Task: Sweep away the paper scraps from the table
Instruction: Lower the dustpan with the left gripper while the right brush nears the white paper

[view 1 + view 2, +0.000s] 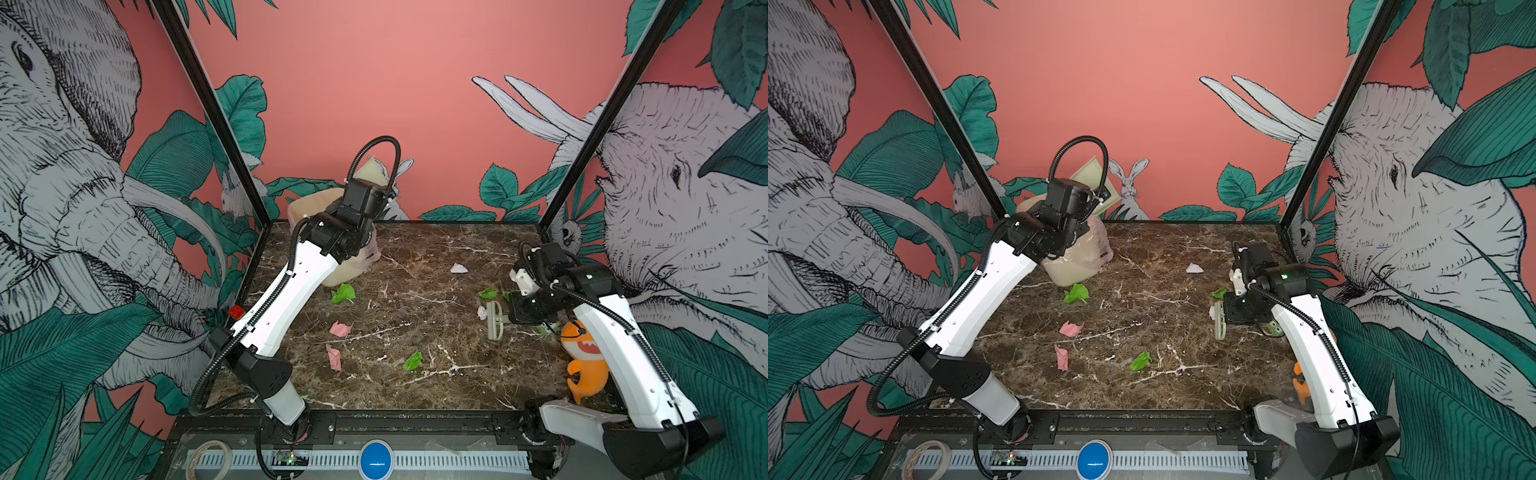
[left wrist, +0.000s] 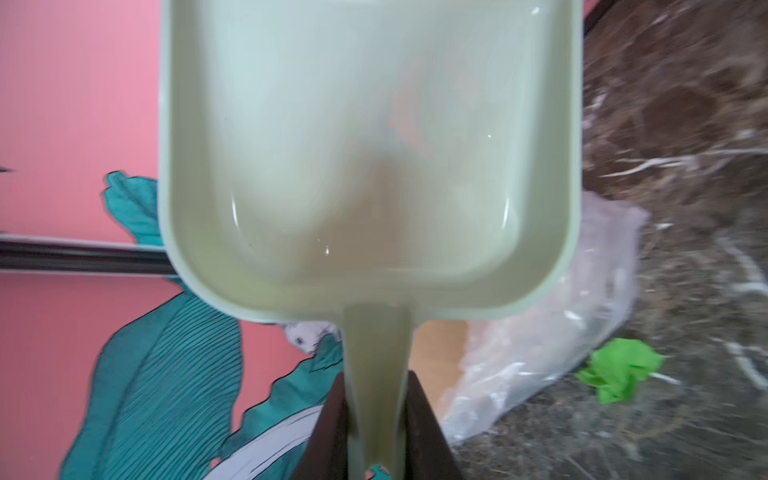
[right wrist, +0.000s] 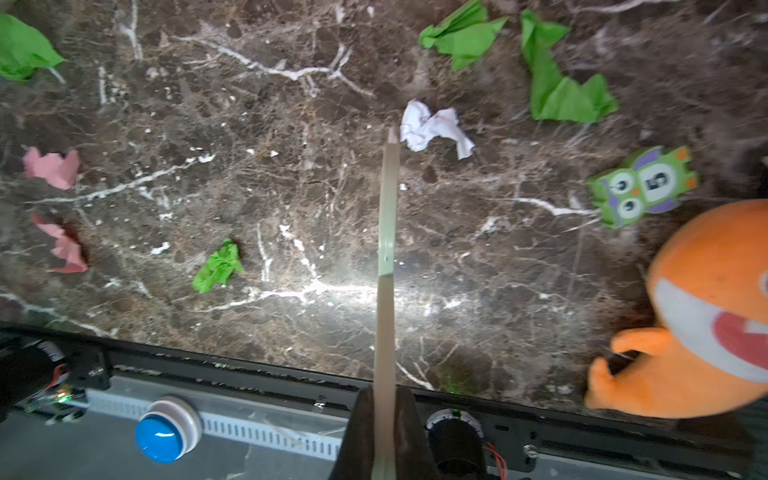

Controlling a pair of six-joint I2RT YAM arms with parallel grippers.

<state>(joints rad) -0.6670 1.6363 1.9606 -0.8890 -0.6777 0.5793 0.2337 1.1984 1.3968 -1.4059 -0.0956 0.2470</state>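
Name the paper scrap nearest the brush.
The crumpled white scrap right beside the brush tip. The other white scrap lies farther back; green scraps and pink scraps are farther off.

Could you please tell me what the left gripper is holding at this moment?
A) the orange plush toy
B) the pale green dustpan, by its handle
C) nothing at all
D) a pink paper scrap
B: in the left wrist view, the left gripper is closed around the handle of the pale green dustpan, with a finger on either side of it.
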